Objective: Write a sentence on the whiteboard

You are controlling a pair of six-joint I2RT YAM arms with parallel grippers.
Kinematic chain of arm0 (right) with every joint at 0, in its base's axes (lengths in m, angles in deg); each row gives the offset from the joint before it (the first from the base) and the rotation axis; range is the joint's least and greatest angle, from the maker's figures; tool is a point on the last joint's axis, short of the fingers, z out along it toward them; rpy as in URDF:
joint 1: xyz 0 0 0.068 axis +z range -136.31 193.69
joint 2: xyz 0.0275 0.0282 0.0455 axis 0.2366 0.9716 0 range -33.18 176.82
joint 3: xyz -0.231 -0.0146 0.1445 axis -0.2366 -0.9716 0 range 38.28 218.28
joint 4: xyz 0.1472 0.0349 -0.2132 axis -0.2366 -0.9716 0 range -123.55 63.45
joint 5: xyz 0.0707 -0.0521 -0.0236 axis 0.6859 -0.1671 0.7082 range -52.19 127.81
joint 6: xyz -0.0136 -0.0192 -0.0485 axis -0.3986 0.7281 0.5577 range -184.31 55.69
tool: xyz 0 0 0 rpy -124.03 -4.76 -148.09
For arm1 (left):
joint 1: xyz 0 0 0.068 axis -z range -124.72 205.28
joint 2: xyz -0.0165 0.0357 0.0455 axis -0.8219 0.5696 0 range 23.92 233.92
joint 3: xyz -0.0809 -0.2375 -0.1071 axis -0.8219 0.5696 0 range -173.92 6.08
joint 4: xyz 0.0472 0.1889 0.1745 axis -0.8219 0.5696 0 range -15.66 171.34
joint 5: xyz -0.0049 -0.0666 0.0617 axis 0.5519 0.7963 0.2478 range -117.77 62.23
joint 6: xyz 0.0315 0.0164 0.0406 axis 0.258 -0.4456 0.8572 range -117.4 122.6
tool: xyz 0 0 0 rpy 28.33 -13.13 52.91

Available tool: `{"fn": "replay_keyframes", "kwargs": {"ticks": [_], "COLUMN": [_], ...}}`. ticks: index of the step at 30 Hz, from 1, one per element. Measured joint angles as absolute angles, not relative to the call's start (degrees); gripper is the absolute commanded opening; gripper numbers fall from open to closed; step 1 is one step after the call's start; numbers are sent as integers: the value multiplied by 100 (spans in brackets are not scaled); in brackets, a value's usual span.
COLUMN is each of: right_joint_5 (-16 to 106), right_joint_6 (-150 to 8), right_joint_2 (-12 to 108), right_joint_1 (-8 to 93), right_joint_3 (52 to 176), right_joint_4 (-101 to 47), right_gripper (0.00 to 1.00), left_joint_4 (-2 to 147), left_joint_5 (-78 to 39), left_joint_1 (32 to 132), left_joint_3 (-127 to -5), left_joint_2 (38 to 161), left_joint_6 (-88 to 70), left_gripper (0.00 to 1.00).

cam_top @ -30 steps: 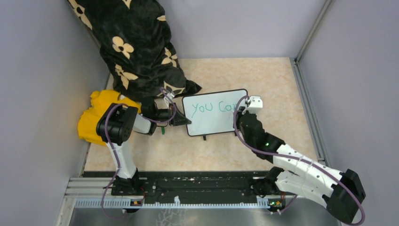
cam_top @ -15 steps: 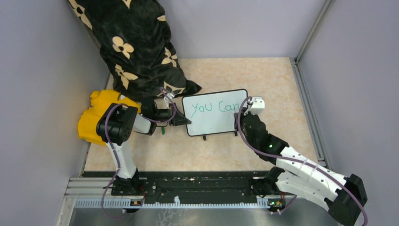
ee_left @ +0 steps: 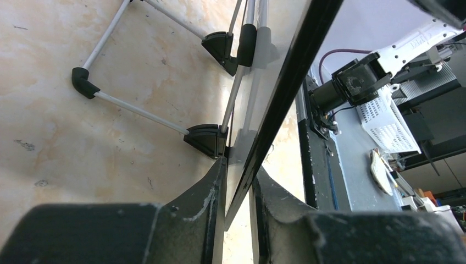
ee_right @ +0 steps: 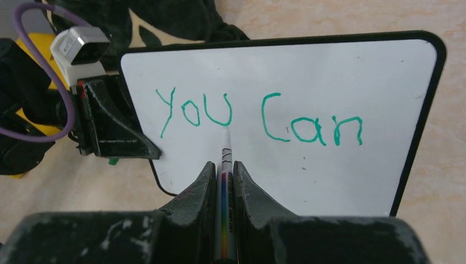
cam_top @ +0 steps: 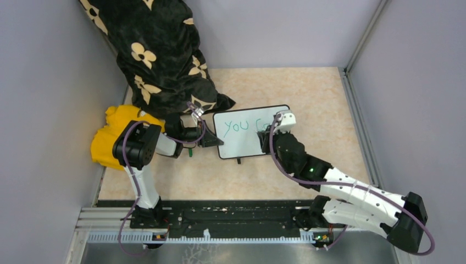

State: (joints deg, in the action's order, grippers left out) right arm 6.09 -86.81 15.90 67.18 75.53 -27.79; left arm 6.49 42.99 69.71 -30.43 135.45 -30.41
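The whiteboard (cam_top: 242,146) stands tilted on the table, its white face (ee_right: 329,170) filling the right wrist view. The sentence (ee_right: 258,118) reads "You Can" in green on one line. In the overhead view only "you" (cam_top: 236,126) shows clearly. My right gripper (ee_right: 223,164) is shut on a white marker (ee_right: 225,146) with a rainbow stripe. Its tip sits just under the "u" of "You". My left gripper (cam_top: 215,140) is shut on the board's left edge. The black frame (ee_left: 291,77) runs between my left gripper's (ee_left: 239,165) two fingers.
A black cloth with cream flowers (cam_top: 159,55) hangs at the back left over a yellow bundle (cam_top: 110,135). Grey walls close in both sides, with a metal rail (cam_top: 357,110) along the right. The board's wire stand (ee_left: 137,113) rests on the beige tabletop behind it.
My right gripper has carried the marker left, from the board's right edge beside "Can" to under "You". The left gripper and the board have stayed put.
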Motion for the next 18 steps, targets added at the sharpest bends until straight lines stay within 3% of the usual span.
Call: {"fn": "replay_keyframes", "kwargs": {"ticks": [18], "right_joint_5": [270], "right_joint_6": [-8557], "right_joint_2": [2637], "right_joint_1": [7772], "right_joint_3": [7545], "right_joint_4": [-2267], "right_gripper": [0], "left_joint_4": [179], "left_joint_5": [4227], "left_joint_1": [6971], "left_joint_3": [-3030], "left_joint_2": [13545], "left_joint_6": [-3587], "left_gripper": [37]}}
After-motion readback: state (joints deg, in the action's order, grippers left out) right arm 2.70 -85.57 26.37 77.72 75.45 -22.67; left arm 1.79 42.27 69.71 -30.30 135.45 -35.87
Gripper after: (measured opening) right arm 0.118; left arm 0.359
